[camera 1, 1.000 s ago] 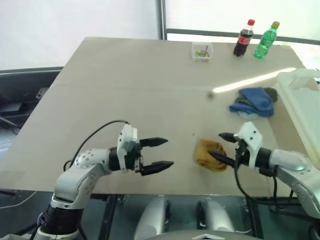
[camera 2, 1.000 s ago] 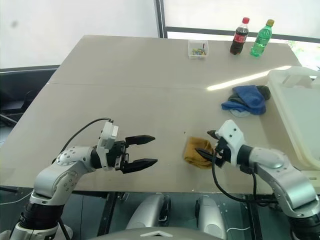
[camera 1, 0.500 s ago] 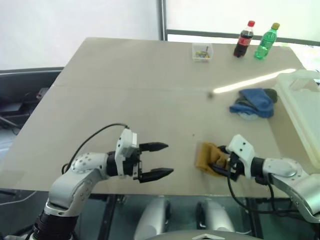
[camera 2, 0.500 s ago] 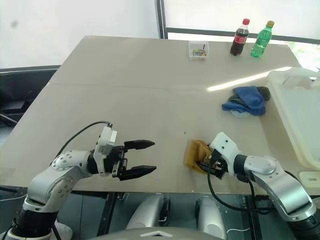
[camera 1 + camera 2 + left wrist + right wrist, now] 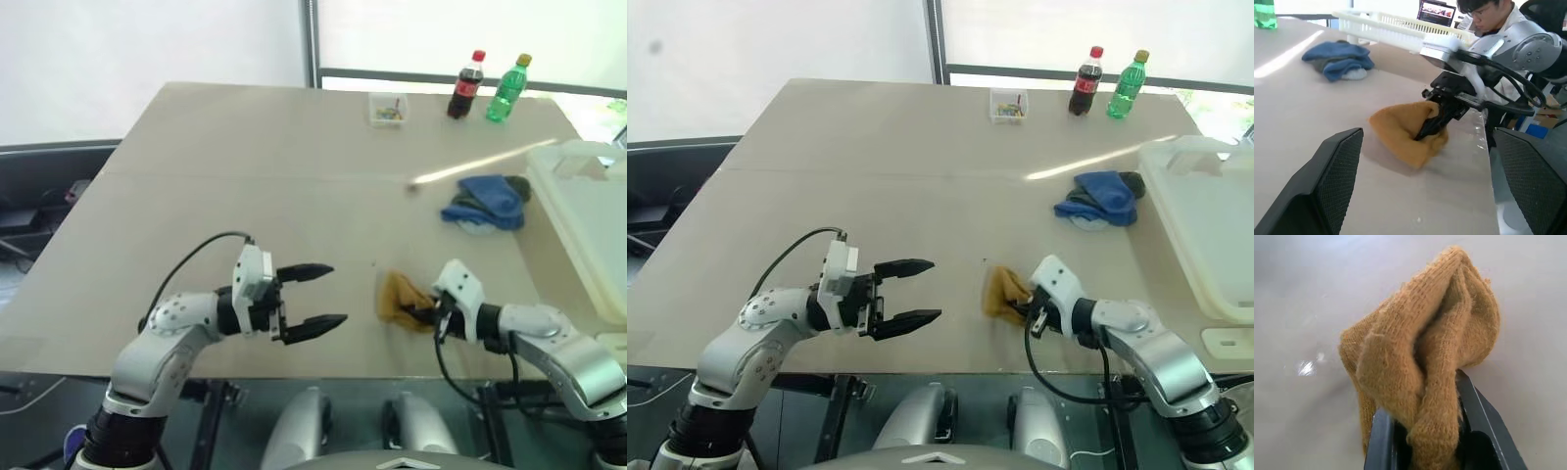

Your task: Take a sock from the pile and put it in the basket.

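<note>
The right gripper (image 5: 423, 311) was pinching a mustard-yellow sock (image 5: 400, 297), and its two black fingers (image 5: 1476, 421) were pressed into the bunched wool on both sides. The sock lay on the tan table (image 5: 245, 186) near the front edge, at about five o'clock from the middle of the table. The left gripper (image 5: 315, 296) hung over the table at about seven o'clock, with its two fingers spread wide and nothing between them. It pointed across at the sock but was apart from it. The rest of the pile (image 5: 483, 203), mostly blue with a bit of dark grey and white, sat at about three o'clock on the table, well apart from the yellow sock. The basket (image 5: 588, 211) stood just past the pile, at the table's right edge. At the far side, at about one o'clock, stood a cola bottle (image 5: 465, 84) and a green bottle (image 5: 506, 88) side by side. A small clear box (image 5: 388, 109) of coloured bits sat near them. In the left wrist view, a person (image 5: 1488, 19) sat behind the basket.
</note>
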{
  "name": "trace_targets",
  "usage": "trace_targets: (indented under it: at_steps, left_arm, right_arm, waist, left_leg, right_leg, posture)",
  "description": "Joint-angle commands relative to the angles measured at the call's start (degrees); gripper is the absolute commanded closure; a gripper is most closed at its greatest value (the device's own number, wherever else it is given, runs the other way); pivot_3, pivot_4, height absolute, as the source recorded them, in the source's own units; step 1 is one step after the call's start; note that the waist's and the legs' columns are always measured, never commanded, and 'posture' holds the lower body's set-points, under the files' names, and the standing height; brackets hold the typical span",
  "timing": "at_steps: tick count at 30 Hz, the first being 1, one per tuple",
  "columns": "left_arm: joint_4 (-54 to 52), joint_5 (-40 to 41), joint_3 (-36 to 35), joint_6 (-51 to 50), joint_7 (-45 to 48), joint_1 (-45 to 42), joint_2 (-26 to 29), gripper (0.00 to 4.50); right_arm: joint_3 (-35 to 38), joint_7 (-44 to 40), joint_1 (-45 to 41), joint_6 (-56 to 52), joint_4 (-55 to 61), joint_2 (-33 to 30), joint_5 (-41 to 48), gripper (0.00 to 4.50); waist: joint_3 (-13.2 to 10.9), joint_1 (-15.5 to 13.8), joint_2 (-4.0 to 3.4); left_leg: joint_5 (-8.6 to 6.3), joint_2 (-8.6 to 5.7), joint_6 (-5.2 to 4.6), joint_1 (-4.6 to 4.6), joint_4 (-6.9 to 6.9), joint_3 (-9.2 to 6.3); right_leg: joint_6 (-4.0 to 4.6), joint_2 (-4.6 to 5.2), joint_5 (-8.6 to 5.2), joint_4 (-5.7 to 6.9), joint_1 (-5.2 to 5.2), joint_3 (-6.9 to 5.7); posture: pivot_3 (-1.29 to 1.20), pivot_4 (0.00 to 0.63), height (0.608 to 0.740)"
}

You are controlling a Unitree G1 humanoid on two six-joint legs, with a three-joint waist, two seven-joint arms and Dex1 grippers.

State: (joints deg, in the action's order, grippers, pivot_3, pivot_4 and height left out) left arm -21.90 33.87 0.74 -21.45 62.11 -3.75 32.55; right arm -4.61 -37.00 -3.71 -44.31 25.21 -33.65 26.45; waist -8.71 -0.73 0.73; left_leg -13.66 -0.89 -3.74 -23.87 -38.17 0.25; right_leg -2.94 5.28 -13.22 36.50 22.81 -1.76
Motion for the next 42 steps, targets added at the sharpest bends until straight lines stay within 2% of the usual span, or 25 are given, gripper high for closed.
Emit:
trace_targets:
  at_steps: [1,5,9,12,16,21,26,38,39,42]
  left_arm:
    - [0.96,-0.81,0.95,2.94,-0.55,-2.61,-1.83,0.00]
    - [3.17,-1.94,2.39,3.80,-0.87,-5.20,-3.81,0.00]
    - [4.17,-2.41,3.63,4.45,-0.79,-6.09,-4.90,0.00]
    - [4.44,-2.60,4.18,4.78,-1.02,-6.22,-5.45,0.00]
    - [4.45,-3.02,4.10,5.34,-1.80,-5.97,-6.03,0.00]
    - [2.62,-3.43,3.50,6.42,-3.89,-4.20,-6.58,0.00]
    - [0.07,-2.47,2.72,7.76,-6.42,-3.80,-7.85,0.00]
    - [0.36,-0.91,3.01,6.51,-10.20,-7.09,-10.92,0.00]
    - [0.74,-0.94,3.26,6.44,-9.92,-7.54,-11.05,0.00]
    - [2.08,-0.94,3.71,6.08,-9.22,-9.17,-11.36,0.00]
  right_arm:
    - [14.50,4.72,-3.71,-5.88,2.22,3.01,10.73,4.43]
    - [28.94,12.46,-13.07,-10.30,-1.69,4.45,20.61,4.43]
    - [35.85,19.96,-26.22,-10.83,-14.81,-0.02,18.93,4.43]
    - [34.93,24.88,-35.08,-7.11,-30.30,-4.32,11.58,4.43]
    - [33.98,27.13,-44.49,-0.29,-50.08,-7.21,5.24,4.43]
    - [32.43,25.85,-54.21,8.28,-74.08,-10.78,-0.45,4.43]
    - [32.51,25.75,-58.28,12.88,-84.86,-11.92,-2.69,4.43]
    - [34.51,26.11,-56.19,14.50,-89.55,-14.08,-2.99,4.43]
    - [34.76,25.63,-56.26,14.35,-89.73,-13.99,-2.62,3.37]
    - [35.58,26.11,-56.34,14.12,-90.21,-13.50,-2.10,2.04]
  waist:
    - [-0.21,-0.13,-0.24]
    - [-0.30,-0.21,-0.41]
    - [-0.42,-0.08,-0.54]
    - [-0.46,-0.19,-0.57]
    - [-0.47,0.02,-0.57]
    - [-0.60,0.46,-0.76]
    - [-0.62,0.69,-0.77]
    - [-0.62,0.62,-0.77]
    - [-0.62,0.64,-0.77]
    - [-0.62,0.70,-0.77]
  left_leg:
    - [0.01,-0.01,-0.01,-0.09,0.00,0.01]
    - [0.17,-0.08,-0.23,-1.00,-0.05,0.03]
    - [0.17,-0.16,-0.23,-0.96,-0.03,0.19]
    - [0.15,-0.21,-0.29,-0.91,-0.01,0.34]
    - [0.10,-0.20,-0.39,-0.87,0.00,0.50]
    - [0.03,-0.20,-0.54,-0.82,-0.02,0.88]
    - [0.01,-0.17,-0.57,-0.84,-0.01,0.89]
    - [0.01,-0.19,-0.57,-0.83,-0.04,0.92]
    - [0.01,-0.19,-0.57,-0.82,-0.04,0.93]
    - [0.01,-0.18,-0.57,-0.81,-0.05,0.94]
  right_leg:
    - [0.03,0.00,0.02,0.01,0.10,-0.06]
    - [-0.06,-0.06,0.15,0.23,0.97,-0.07]
    - [-0.14,-0.08,0.20,0.24,0.95,0.01]
    - [0.05,-0.22,0.08,0.23,0.94,0.00]
    - [0.07,-0.31,0.06,0.23,0.90,0.03]
    - [-0.19,-0.36,0.20,0.25,0.98,0.26]
    - [-0.20,-0.38,0.20,0.23,0.98,0.28]
    - [-0.21,-0.38,0.21,0.24,0.96,0.31]
    - [-0.22,-0.38,0.21,0.24,0.96,0.32]
    - [-0.25,-0.42,0.23,0.25,0.95,0.33]
  posture:
    - [0.00,0.150,0.729]
    - [0.00,0.150,0.729]
    - [0.00,0.150,0.729]
    - [0.00,0.150,0.729]
    - [0.00,0.150,0.729]
    - [0.00,0.150,0.729]
    - [0.00,0.150,0.729]
    - [0.00,0.150,0.729]
    - [0.00,0.150,0.729]
    - [0.00,0.150,0.729]
